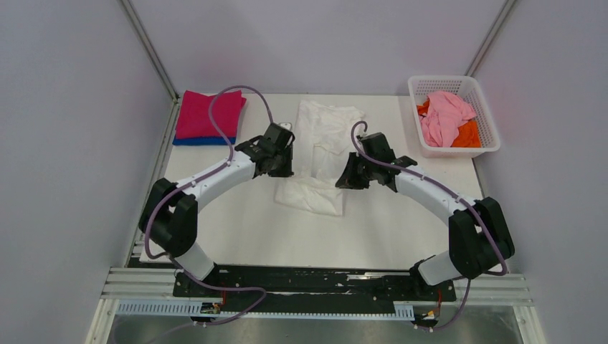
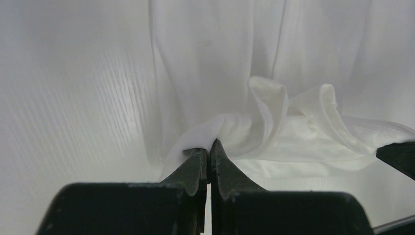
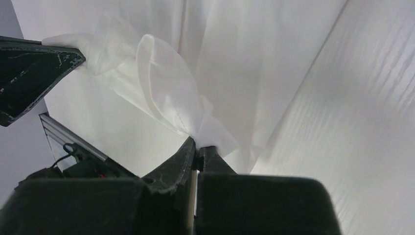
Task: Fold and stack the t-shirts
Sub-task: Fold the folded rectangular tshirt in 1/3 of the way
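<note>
Gripped the white shirt point(image 1: 326, 125) by a stitched edge at two spots, raised over its own middle. Saw the rest spread on the table point(image 1: 236, 222), centre back, with some cloth trailing nearer the arms.

On the left, found the left gripper point(image 2: 208, 148) pressed shut on only a thin bunched lip of cloth, right at the fingertips. Judged it likely to slip free under any sharp pull. Between the two grips, saw the edge sagging in loose rolls rather than stretched. Judged it likely to land creased or doubled under if carried on slack. On the right, found the right gripper point(image 3: 196, 147) clamped likewise on a small gathered corner, again at the very tips. Judged the same risk of a drop there. Expected a crooked fold too, should one side travel faster or higher than the other.

Around the work, at the far-left back corner, noted a folded magenta shirt point(image 1: 210, 111) stacked on a folded blue shirt point(image 1: 193, 141), well apart from the grips. At the far-right back corner, noted a basket point(image 1: 489, 147) holding a crumpled pink shirt point(image 1: 444, 116) over an orange shirt point(image 1: 469, 135), both not yet folded. Counted as the one obstacle the arms' own closeness, wrists near each other across the cloth.
</note>
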Robot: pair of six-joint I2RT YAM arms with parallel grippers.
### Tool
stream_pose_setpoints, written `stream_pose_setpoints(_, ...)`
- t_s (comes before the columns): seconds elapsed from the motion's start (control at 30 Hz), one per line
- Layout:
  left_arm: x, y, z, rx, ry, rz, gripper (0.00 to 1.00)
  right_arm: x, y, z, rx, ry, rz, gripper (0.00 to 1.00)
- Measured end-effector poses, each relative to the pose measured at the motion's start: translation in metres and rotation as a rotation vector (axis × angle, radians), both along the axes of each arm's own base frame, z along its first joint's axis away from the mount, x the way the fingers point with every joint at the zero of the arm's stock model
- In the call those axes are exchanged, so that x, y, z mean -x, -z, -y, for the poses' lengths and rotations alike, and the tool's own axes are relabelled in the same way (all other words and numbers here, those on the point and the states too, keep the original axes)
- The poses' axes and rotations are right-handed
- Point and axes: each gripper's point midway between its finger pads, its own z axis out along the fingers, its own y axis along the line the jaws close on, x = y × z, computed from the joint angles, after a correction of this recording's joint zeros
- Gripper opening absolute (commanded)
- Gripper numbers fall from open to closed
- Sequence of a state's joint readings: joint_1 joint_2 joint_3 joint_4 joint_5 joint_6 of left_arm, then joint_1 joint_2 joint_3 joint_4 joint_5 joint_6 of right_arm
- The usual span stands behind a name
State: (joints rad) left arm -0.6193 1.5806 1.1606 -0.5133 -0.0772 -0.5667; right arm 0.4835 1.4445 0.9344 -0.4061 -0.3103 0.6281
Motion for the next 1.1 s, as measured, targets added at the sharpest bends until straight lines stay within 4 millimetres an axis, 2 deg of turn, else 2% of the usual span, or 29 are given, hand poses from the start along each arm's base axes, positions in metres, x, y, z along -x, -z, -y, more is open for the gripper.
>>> stream_pose_setpoints(0.17, -0.049, 0.0, 0.006, -0.028, 0.002, 0.026, 0.0, -0.04, -0.003, 0.008, 0.014, 0.045, 0.024, 0.0)
stream_pose_setpoints(0.3, -0.079, 0.001, 0.012, -0.043, 0.018, 0.045, 0.0, -0.061, 0.004, 0.015, 0.027, 0.071, 0.017, 0.0)
stream_pose_setpoints(0.57, -0.108, 0.015, 0.023, -0.049, 0.071, 0.036, 0.01, -0.087, 0.017, 0.031, 0.052, 0.117, -0.003, 0.0)
stream_pose_setpoints(0.7, -0.12, 0.025, 0.026, -0.047, 0.088, 0.024, 0.07, -0.099, 0.022, 0.034, 0.056, 0.133, -0.006, 0.02)
stream_pose_setpoints(0.73, -0.122, 0.028, 0.026, -0.047, 0.089, 0.017, 0.14, -0.102, 0.024, 0.035, 0.058, 0.137, -0.01, 0.07)
stream_pose_setpoints(0.77, -0.124, 0.031, 0.027, -0.048, 0.09, 0.01, 0.2, -0.104, 0.026, 0.037, 0.06, 0.142, -0.016, 0.16)
stream_pose_setpoints(0.8, -0.127, 0.034, 0.028, -0.047, 0.091, 0.006, 0.45, -0.108, 0.029, 0.038, 0.061, 0.147, -0.021, 0.32)
stream_pose_setpoints(0.83, -0.131, 0.036, 0.028, -0.046, 0.088, 0.004, 0.75, -0.114, 0.033, 0.04, 0.063, 0.155, -0.028, 0.53)
stream_pose_setpoints(0.9, -0.138, 0.039, 0.028, -0.05, 0.083, 0.004, 0.97, -0.125, 0.038, 0.045, 0.064, 0.173, -0.035, 0.71)
stream_pose_setpoints(1.03, -0.157, 0.03, 0.023, -0.03, 0.047, 0.027, 1.0, -0.147, 0.037, 0.058, 0.08, 0.21, -0.01, 0.96)
stream_pose_setpoints(1.1, -0.166, 0.021, 0.017, -0.024, 0.024, 0.049, 1.0, -0.153, 0.031, 0.062, 0.082, 0.221, 0.017, 1.0)
